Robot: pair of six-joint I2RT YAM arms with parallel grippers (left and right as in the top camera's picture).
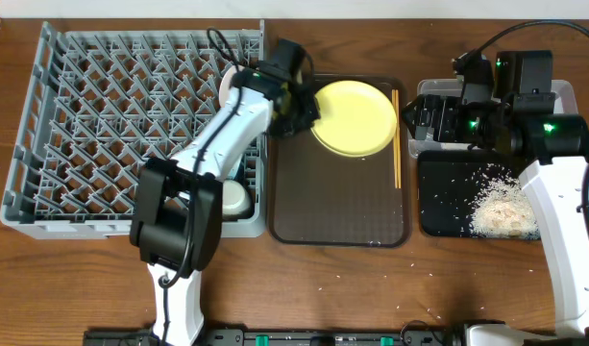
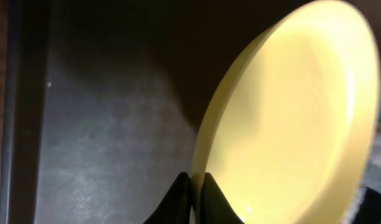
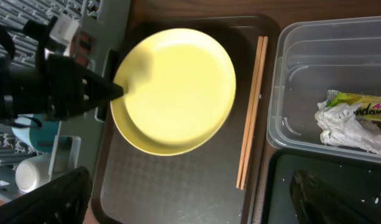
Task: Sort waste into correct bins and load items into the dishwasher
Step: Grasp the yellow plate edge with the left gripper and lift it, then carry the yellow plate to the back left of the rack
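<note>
The round yellow plate (image 1: pixel 356 115) is over the back of the brown tray (image 1: pixel 337 207). My left gripper (image 1: pixel 308 108) is shut on its left rim, and the pinch shows close up in the left wrist view (image 2: pixel 196 180). The plate (image 2: pixel 296 124) looks tilted there. Thin wooden chopsticks (image 1: pixel 397 139) lie along the tray's right edge. My right gripper (image 3: pixel 190 199) is open and empty, hovering near the clear container (image 1: pixel 563 91), which holds the snack wrapper (image 3: pixel 352 121). Whitish crumbs (image 1: pixel 501 207) lie in the black tray (image 1: pixel 438 216).
The grey dish rack (image 1: pixel 111 125) fills the left. A light blue bowl (image 3: pixel 35 134) and a white dish (image 1: pixel 234 197) sit at its near right corner. A few crumbs (image 1: pixel 371 279) lie on the wooden table in front.
</note>
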